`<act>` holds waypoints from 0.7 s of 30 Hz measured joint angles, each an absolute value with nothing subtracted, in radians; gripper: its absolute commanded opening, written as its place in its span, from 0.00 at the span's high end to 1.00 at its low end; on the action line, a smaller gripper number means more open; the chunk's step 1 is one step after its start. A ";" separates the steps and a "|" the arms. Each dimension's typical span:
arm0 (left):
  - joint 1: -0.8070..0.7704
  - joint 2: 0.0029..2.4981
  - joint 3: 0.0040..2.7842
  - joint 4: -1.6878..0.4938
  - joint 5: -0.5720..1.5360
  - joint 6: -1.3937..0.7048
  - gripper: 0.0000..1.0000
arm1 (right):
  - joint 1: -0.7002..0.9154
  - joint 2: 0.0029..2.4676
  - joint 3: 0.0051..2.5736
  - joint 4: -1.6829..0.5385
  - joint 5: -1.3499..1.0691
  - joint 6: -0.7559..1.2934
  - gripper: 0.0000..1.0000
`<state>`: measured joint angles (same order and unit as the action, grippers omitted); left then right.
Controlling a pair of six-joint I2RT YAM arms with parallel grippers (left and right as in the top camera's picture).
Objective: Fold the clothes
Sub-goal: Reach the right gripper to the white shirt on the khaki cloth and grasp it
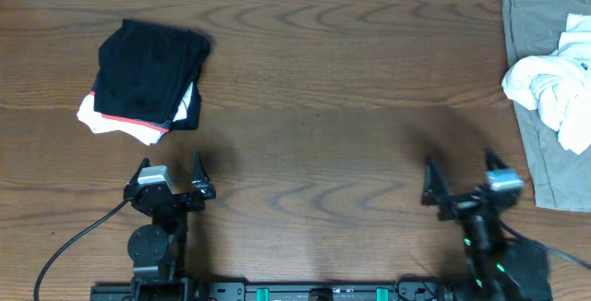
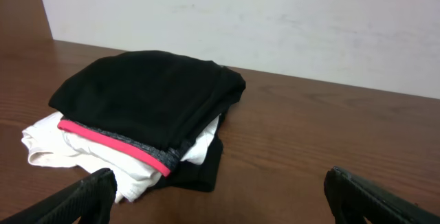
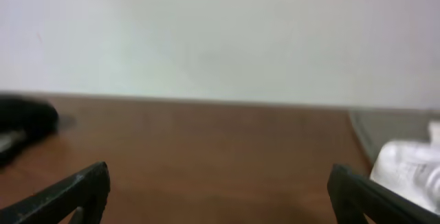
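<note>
Lying crumpled on olive-grey cloth (image 1: 533,13), white T-shirt (image 1: 552,84); left claw (image 1: 170,162), right claw (image 1: 459,159) agape.

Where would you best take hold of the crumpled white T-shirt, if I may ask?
On the white T-shirt, likely the raised bunch facing the right gripper, from above: it lies heaped on the olive-grey cloth, so a high fold avoids catching that.

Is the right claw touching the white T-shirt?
Apart. The overhead view shows bare table between the open right claw and the crumpled white T-shirt lying on the olive-grey cloth.
</note>
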<state>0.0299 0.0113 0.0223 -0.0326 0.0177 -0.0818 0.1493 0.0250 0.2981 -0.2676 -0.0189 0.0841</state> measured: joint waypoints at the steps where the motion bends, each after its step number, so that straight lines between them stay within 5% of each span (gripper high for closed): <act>1: 0.030 0.011 0.022 -0.033 0.018 -0.082 0.02 | 0.149 0.033 0.351 -0.292 -0.018 0.087 0.01; 8: 0.030 0.011 0.022 -0.032 0.015 -0.082 0.02 | 0.149 0.221 0.685 -0.498 0.046 0.096 0.01; 21: 0.030 0.011 0.023 -0.033 0.014 -0.082 0.02 | 0.031 0.982 1.281 -0.894 0.215 0.025 0.01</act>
